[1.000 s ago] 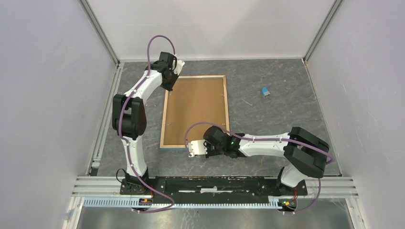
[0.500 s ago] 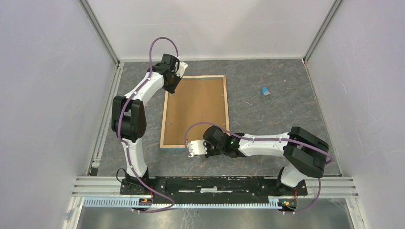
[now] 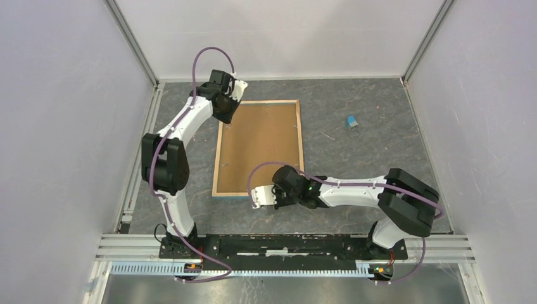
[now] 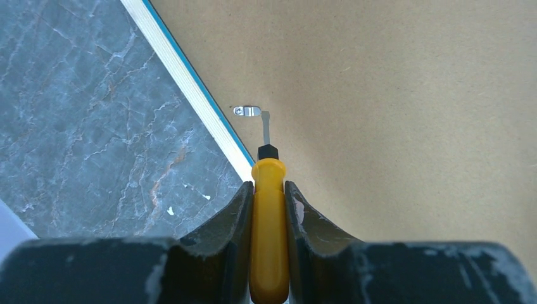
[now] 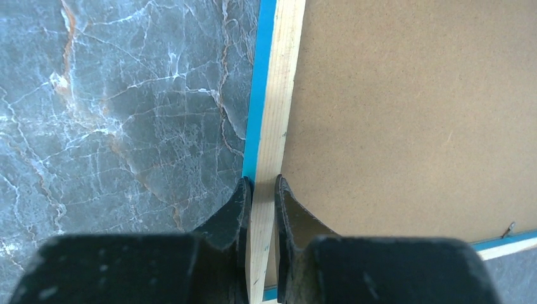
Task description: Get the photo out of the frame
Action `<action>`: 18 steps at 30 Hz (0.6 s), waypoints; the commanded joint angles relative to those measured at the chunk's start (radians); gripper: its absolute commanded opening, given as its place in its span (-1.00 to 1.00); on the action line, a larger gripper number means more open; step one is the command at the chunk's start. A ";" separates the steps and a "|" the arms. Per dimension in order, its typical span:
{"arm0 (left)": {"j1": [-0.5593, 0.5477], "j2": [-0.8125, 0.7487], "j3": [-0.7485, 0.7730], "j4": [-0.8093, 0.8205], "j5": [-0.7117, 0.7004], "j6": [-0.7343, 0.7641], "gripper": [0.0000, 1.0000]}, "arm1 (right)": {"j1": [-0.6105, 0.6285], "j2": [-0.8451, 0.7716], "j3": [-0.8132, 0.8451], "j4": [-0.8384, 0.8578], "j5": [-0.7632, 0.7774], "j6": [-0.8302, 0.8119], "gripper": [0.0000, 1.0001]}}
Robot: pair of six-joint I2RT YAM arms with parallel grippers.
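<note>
Since a second ago the left arm's elbow (image 3: 166, 158) has swung outward, while the left claw (image 4: 269, 193) stays clamped on a yellow-handled tool (image 4: 269, 228), its blade just ahead beside a small metal tab (image 4: 246, 111). The right claw (image 5: 261, 190) pinches the light wood edging of the large blue-bordered frame (image 3: 256, 145), lying back-up on the grey marbled bench (image 3: 373, 133). The photo is hidden beneath the stiff fibreboard (image 5: 411, 95); likely thin and creasable, best lifted by an edge

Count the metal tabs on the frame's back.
At least 5: one silver metal tab at the tip of the yellow-handled tool; a second by the rim of the blue-edged wooden frame, right wrist view; the rest along the frame's edges, top view. Others may be hidden.
</note>
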 commanded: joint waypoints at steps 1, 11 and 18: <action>0.017 -0.092 0.017 -0.019 0.048 -0.023 -0.96 | -0.081 0.054 -0.104 -0.248 -0.012 -0.079 -1.00; 0.095 -0.129 -0.011 -0.030 0.125 -0.051 -0.95 | -0.262 -0.025 -0.013 -0.321 0.070 -0.242 -0.60; 0.134 -0.186 -0.044 -0.028 0.169 -0.069 -0.96 | -0.350 -0.025 0.156 -0.410 0.001 -0.211 0.03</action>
